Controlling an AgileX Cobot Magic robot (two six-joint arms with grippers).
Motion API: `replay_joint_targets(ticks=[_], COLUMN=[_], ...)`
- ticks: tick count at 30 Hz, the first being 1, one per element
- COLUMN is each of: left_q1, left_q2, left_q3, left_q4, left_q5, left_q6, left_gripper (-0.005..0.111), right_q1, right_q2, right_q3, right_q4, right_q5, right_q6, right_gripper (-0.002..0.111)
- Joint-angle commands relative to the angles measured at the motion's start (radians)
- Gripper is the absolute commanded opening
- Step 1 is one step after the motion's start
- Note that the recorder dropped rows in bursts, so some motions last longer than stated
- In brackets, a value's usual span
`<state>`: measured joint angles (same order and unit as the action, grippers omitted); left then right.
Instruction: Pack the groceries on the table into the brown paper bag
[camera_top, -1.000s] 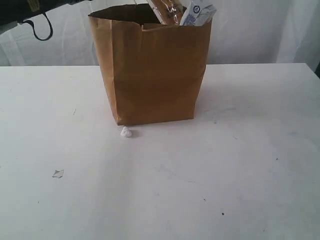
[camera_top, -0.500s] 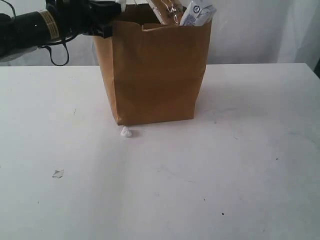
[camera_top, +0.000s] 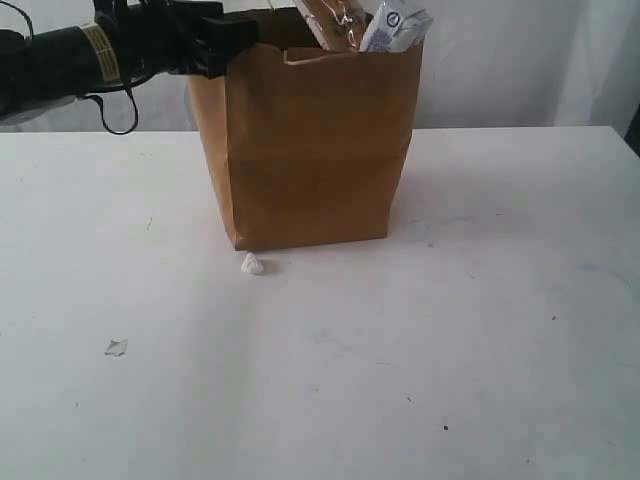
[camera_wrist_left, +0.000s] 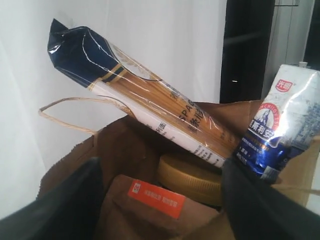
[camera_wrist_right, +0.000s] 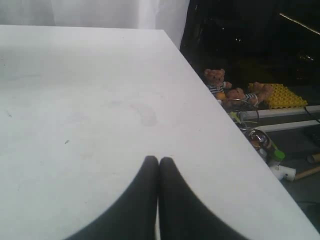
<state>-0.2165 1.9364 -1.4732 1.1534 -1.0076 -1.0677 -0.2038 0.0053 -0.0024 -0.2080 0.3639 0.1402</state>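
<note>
4 groceries show inside the brown paper bag (camera_top: 305, 150), which stands upright in the upper middle of the exterior view on the white surface (camera_top: 450, 350). Its mouth is open to the top and its plain kraft front is creased along the left fold. A twisted paper cord handle (camera_wrist_left: 70, 107) loops off the rim.

The long spaghetti pack (camera_wrist_left: 150, 107) is a clear sleeve of straw-coloured strands with a dark blue end. Its long axis slants: the lower end sits down in the bag and the blue end rises well above the rim. In the exterior view it leans toward the upper left and runs off the top edge. Just beside it the small white-blue plastic packet leans the other way, top toward the upper right, lower part inside the bag. Under the pack lies the jar (camera_wrist_left: 192, 177), its tan lid facing up, and next to it the brown pouch (camera_wrist_left: 145, 207) with an orange label.

The left gripper (camera_top: 238, 32) hangs at the bag's upper left corner, over the mouth, its black fingers (camera_wrist_left: 70, 210) spread wide apart above the pouch. The right gripper (camera_wrist_right: 159, 172) is away from the bag, fingers pressed together over bare surface near its edge.

1 white crumb (camera_top: 252, 264) lies just below the bag's lower left corner, and 1 flat scrap (camera_top: 116, 347) lies toward the lower left of the exterior view.
</note>
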Motion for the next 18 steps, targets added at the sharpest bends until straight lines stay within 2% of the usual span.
replay_joint_targets(ticks=[1,5,6,8,10,11,14,18], left_q1=[0.037,0.160,0.213,0.282,0.328,0.333,0.321,0.267], left_q2=[-0.051,-0.129,-0.159,-0.200,-0.228,-0.233,-0.233,-0.233], left_q3=[-0.006,-0.006,-0.006,-0.006,-0.006,-0.006,0.080,0.218], left_q4=[0.022,0.027,0.063,0.207,0.474,0.591,0.591,0.591], left_q5=[-0.038,-0.038,-0.033,0.007,0.043,0.040,0.046,0.160], left_q6=[-0.013,-0.014,-0.071,-0.267,-0.490,-0.546,-0.601,-0.684], left_gripper=[0.070,0.069,0.062,0.038,0.007,0.000,0.000,0.000], right_q1=[-0.006,-0.006,-0.006,-0.006,-0.006,-0.006,-0.006,-0.006], right_q2=[-0.005,-0.005,-0.005,-0.005,-0.005,-0.005,-0.005,-0.005], right_q3=[0.002,0.002,0.002,0.002,0.002,0.002,0.002,0.002], right_q4=[-0.009,-0.009,-0.009,-0.009,-0.009,-0.009,-0.009,-0.009], right_q5=[-0.010,-0.010,-0.010,-0.010,-0.010,-0.010,-0.010,-0.010], right_q6=[-0.005,-0.005,-0.005,-0.005,-0.005,-0.005,-0.005,-0.005], right_gripper=[0.000,0.000,0.000,0.000,0.000,0.000,0.000,0.000])
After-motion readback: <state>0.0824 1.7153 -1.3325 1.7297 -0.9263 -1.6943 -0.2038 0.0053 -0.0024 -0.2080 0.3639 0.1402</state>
